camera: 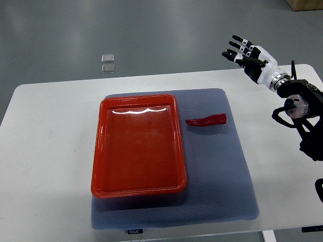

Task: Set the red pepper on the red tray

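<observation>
Nothing of the task looks done yet: the glossy red rectangular plastic tray (139, 146) holds nothing, and the slim dark-red pepper (206, 120) lies on the blue-grey textured mat (222, 176) just beside the tray's right rim, apart from it. The pepper is long, slightly curved, tapering toward the tray. The right hand (249, 57) hangs well beyond the pepper, its fingers (233, 46) spread, holding nothing. Reaching, grasping and placing all remain.
</observation>
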{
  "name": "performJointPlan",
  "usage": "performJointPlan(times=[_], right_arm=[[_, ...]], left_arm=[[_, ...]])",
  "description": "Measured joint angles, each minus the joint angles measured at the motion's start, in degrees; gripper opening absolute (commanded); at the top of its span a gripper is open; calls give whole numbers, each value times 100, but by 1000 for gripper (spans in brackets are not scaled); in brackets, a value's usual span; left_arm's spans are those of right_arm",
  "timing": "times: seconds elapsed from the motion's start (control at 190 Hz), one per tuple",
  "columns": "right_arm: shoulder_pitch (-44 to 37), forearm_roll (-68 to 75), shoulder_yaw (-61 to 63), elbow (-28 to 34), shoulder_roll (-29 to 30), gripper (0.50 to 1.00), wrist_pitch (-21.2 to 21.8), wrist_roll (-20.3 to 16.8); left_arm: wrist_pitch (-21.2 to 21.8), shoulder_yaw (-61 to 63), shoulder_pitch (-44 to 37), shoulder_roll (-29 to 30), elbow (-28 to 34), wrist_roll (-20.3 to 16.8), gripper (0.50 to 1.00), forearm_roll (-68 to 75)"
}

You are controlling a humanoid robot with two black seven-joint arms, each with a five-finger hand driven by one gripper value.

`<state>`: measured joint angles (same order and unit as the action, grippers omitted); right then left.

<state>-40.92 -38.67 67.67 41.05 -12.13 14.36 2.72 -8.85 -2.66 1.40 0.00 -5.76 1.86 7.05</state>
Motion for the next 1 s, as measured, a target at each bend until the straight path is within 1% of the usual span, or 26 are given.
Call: performJointPlan(times=[0.538, 0.733, 1.002], right_arm=[[-57, -7, 0, 7, -24, 926, 14, 0], [-65, -8, -3, 14, -159, 926, 14, 0], [-41, -83, -232, 30, -189, 926, 20, 0]], left_arm=[[-2, 2, 0, 0, -4, 2, 1000, 0], [0, 2, 0, 0, 2, 3, 1000, -1], [0, 2, 0, 0, 0, 3, 1000, -2]])
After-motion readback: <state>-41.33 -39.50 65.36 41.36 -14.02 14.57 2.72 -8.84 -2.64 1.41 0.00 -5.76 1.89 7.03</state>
